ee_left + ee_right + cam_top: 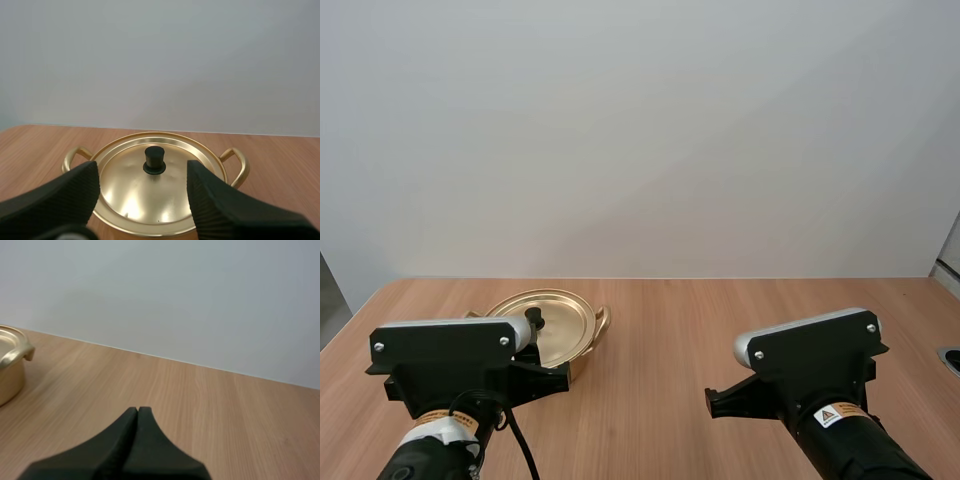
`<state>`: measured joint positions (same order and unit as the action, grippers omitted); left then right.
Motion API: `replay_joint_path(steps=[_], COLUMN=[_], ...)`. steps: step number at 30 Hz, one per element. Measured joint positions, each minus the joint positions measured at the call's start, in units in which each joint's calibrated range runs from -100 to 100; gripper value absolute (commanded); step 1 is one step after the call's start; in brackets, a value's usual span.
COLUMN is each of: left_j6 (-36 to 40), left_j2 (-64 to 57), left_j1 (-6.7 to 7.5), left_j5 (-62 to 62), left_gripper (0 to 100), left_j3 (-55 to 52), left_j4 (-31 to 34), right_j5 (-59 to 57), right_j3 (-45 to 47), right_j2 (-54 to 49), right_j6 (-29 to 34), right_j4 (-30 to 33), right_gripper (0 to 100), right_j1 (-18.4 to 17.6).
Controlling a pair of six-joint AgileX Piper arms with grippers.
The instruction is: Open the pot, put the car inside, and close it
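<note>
Left jaws stand wide before the lidded pot [155, 192], right jaws closed over the table [225, 405].

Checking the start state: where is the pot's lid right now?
The lid sits closed on the pot at the table's left side in the high view, directly ahead of the open left hand.

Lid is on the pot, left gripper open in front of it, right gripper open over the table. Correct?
Not quite: the right gripper is shut, closed into one dark wedge over the table, as the right wrist view shows. The rest holds: the lid is on the pot and the left gripper is open in front of it.
</note>
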<state>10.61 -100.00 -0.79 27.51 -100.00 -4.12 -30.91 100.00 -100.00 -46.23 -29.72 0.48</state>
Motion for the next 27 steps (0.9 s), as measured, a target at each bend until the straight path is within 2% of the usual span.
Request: replay_joint_path(steps=[14, 18, 27], left_j6=[0.0, 0.0, 0.0], left_j2=[0.0, 0.0, 0.0], left_j1=[0.0, 0.0, 0.0], left_j5=[0.0, 0.0, 0.0], left_gripper=[85, 85, 85], left_j3=[0.0, 0.0, 0.0], left_j4=[0.0, 0.0, 0.0], right_j5=[-1.33, -1.36, -0.82], right_j3=[0.0, 0.0, 0.0], right_j2=[0.0, 0.0, 0.0], right_j6=[0.29, 2.09, 14.98], right_j4=[0.86, 6.74, 20.14], right_gripper=[0, 0, 0], right_j1=[-0.7, -0.7, -0.7])
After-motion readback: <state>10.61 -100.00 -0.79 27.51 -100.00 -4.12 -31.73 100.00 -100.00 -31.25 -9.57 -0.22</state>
